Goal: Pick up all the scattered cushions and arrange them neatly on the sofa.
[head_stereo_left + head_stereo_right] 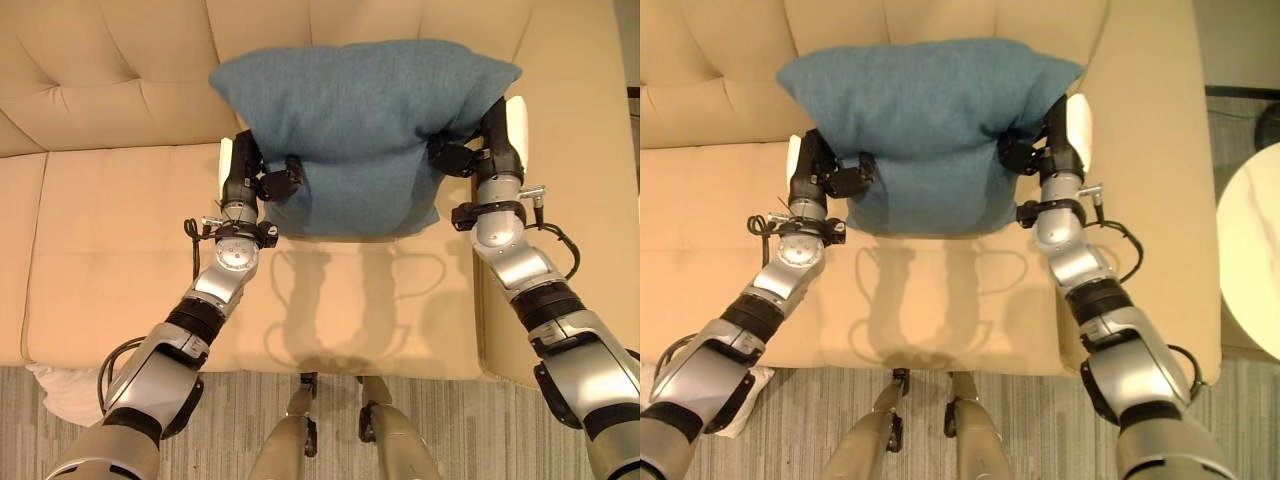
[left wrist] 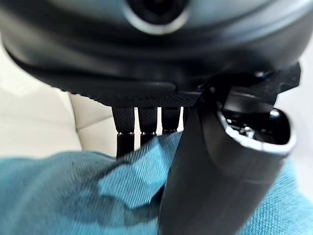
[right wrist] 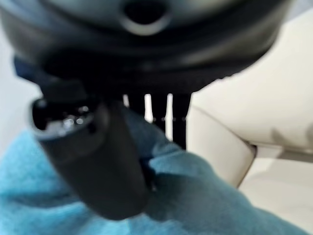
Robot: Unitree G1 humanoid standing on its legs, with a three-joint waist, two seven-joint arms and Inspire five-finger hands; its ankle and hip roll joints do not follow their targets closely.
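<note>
My left hand (image 1: 262,180) and right hand (image 1: 468,152) each pinch a side of the soft teal fabric cushion (image 1: 360,120), standing on the beige tufted sofa (image 1: 100,90). I should let go of it, square against the backrest.

**Layout of cushion, hands and sofa**

Cushion (image 1: 360,130) resting on sofa seat (image 1: 120,260), at 12 o'clock, against backrest (image 1: 110,70). Left hand (image 1: 262,178) pinching cushion's edge at 9 o'clock; right hand (image 1: 470,150) pinching at 3 o'clock. Sofa armrest (image 1: 570,130) at 3 o'clock beyond right hand. Round table (image 1: 1252,255) further out at 3 o'clock. Rug (image 1: 230,420) at 6 o'clock, before the seat.
</note>
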